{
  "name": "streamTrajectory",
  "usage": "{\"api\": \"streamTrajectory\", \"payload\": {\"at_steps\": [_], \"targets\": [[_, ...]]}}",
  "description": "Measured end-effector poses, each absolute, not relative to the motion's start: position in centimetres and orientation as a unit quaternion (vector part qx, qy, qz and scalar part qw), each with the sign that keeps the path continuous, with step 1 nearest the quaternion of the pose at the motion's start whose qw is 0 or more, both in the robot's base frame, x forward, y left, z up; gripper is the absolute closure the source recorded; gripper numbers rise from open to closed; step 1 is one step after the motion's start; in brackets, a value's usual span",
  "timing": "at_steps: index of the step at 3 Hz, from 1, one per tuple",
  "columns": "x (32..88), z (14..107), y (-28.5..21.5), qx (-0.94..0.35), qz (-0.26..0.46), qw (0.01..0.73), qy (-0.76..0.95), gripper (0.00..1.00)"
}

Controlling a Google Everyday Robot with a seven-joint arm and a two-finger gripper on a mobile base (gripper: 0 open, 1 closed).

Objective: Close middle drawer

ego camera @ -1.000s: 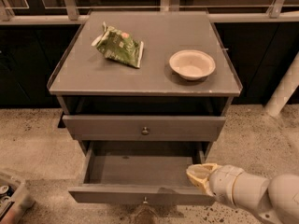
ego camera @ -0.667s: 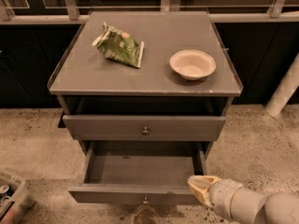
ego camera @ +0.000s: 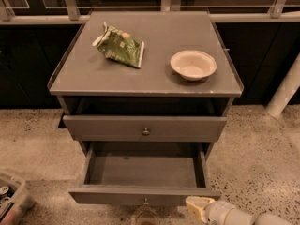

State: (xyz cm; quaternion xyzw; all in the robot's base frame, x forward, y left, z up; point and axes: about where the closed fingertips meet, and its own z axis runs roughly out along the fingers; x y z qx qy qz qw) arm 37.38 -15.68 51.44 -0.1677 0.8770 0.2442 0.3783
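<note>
We see the middle drawer [ego camera: 143, 175] pulled well out of the cabinet [ego camera: 154, 34], its shallow grey box open to view from above. Its flat front faces us low in the view, with the small round knob [ego camera: 146, 201] at its centre. The gripper [ego camera: 198, 207] sits at the bottom edge of the view, just in front of and below the right end of that front. We cannot tell whether it touches the wood, but it is shut. Only its pale yellowish tip shows, with the white arm [ego camera: 234, 215] running off to the lower right behind it.

Above the open box we see the top drawer [ego camera: 187, 128], its front standing a little forward of the frame, a dark gap over it and a like knob [ego camera: 146, 131] at its middle.

On the cabinet's flat top lies a crumpled green bag [ego camera: 119, 47] towards the left and back. A pale bowl [ego camera: 193, 65] stands upright to the right, well apart from the bag.

Around the cabinet we see speckled floor [ego camera: 33, 144]. A bin [ego camera: 14, 198] shows partly at the lower left corner, and a white post [ego camera: 285, 89] leans at the right edge
</note>
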Motion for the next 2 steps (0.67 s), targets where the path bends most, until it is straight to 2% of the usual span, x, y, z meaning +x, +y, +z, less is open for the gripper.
{"api": "streamTrajectory", "payload": {"at_steps": [2], "targets": [[37.9, 48.2, -16.4, -0.144, 0.255, 0.364, 0.884, 1.0]]}}
